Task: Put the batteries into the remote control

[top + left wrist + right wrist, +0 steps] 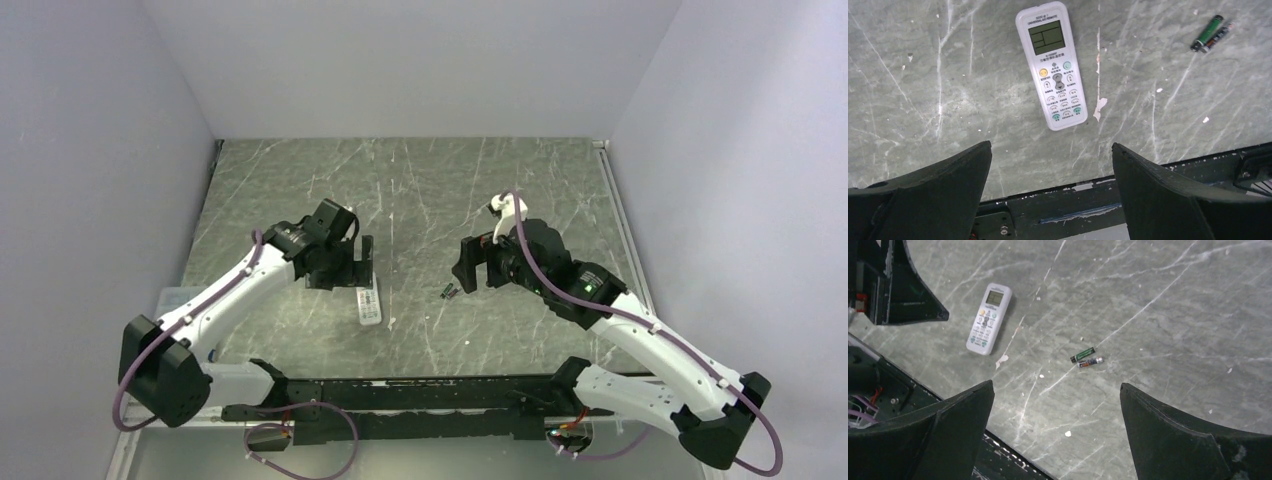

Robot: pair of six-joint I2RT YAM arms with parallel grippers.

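Table (420, 190): grey marbled top, bearing both task items.
Left gripper (1050, 146): jaws spread wide, empty, over the remote control.
Right gripper (1056, 385): jaws spread wide, empty, near the batteries.
Remote control (1051, 65): flat on the table, buttons up.
Batteries (1083, 355): two, side by side, right of the remote control, apart from it.

Batteries (449, 292) too tiny in top view; remote (1051, 65) btn labels unreadable.

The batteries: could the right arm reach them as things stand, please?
Probably yes: the batteries lie uncovered on the table just ahead of the open right gripper, with the remote control well aside.
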